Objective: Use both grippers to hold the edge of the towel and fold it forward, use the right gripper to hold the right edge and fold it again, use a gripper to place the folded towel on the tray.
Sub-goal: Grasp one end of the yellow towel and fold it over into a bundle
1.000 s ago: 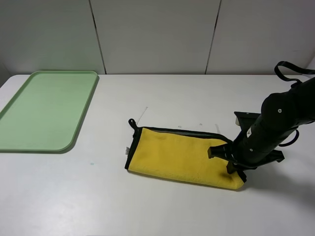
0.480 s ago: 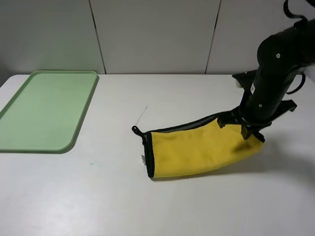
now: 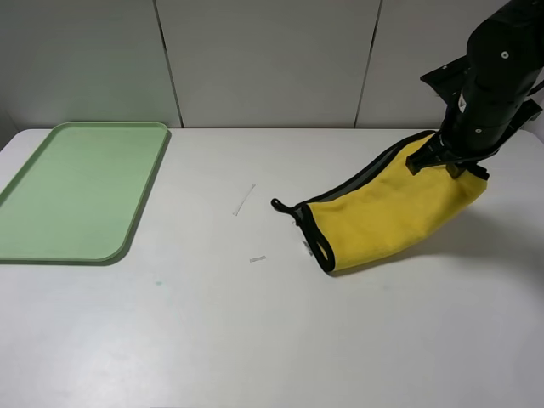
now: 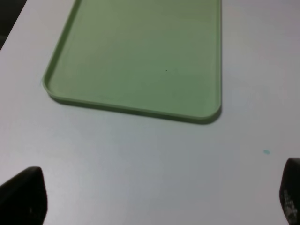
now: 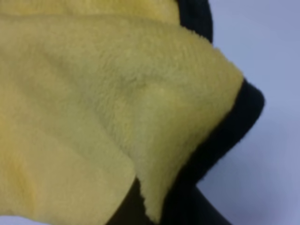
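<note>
Our right gripper (image 3: 446, 160) is clamped shut on the right end of the towel (image 3: 382, 214) and holds that end above the table (image 3: 212, 331) at the far right. The towel's left end, with its black edge (image 3: 311, 231) and loop (image 3: 285, 206), rests on the surface. Our left gripper (image 4: 157, 199) hangs wide open, holding nothing, beside the tray (image 3: 76, 191) at the far left. Open table with two small pale scraps (image 3: 245, 200) lies between tray and towel
</note>
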Controlling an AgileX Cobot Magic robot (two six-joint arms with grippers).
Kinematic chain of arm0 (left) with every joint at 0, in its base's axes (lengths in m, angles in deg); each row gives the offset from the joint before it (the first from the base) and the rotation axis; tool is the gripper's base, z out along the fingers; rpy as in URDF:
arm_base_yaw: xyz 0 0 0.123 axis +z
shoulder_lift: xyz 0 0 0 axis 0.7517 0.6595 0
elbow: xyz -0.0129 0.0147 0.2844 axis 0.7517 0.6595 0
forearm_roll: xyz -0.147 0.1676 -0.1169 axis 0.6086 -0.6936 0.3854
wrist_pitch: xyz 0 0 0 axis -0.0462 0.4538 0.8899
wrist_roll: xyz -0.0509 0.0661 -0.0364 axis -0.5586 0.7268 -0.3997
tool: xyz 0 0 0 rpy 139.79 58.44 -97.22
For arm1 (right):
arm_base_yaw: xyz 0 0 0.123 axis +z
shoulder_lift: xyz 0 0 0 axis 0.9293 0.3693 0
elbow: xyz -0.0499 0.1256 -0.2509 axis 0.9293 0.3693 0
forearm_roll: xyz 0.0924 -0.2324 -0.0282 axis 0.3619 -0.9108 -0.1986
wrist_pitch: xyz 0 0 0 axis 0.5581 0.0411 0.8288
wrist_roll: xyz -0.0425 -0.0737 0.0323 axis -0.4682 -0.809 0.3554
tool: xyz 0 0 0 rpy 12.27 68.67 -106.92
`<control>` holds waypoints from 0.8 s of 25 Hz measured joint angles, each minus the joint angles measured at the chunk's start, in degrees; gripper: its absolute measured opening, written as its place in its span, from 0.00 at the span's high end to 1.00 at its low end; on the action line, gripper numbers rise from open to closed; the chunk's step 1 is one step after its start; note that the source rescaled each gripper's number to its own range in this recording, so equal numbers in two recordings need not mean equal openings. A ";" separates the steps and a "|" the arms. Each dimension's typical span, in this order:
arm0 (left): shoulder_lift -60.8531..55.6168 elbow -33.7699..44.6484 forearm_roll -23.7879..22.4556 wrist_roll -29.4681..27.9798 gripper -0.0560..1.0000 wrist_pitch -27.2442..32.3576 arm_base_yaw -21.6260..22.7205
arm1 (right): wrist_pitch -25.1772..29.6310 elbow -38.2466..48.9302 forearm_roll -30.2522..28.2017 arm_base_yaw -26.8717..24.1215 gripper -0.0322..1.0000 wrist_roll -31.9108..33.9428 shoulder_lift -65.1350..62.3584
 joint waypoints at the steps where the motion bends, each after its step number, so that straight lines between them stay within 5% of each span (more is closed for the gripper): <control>1: 0.00 0.00 0.00 0.00 0.00 0.00 0.00 | -0.56 0.00 -0.20 -1.06 0.93 -0.24 0.00; 8: 0.00 0.00 -0.04 0.00 0.00 0.00 0.00 | -0.98 0.00 0.11 -3.43 0.93 -0.99 0.00; 20: 0.00 0.00 -0.11 0.00 0.00 0.00 0.00 | -0.94 0.00 4.79 7.39 0.93 -1.04 0.82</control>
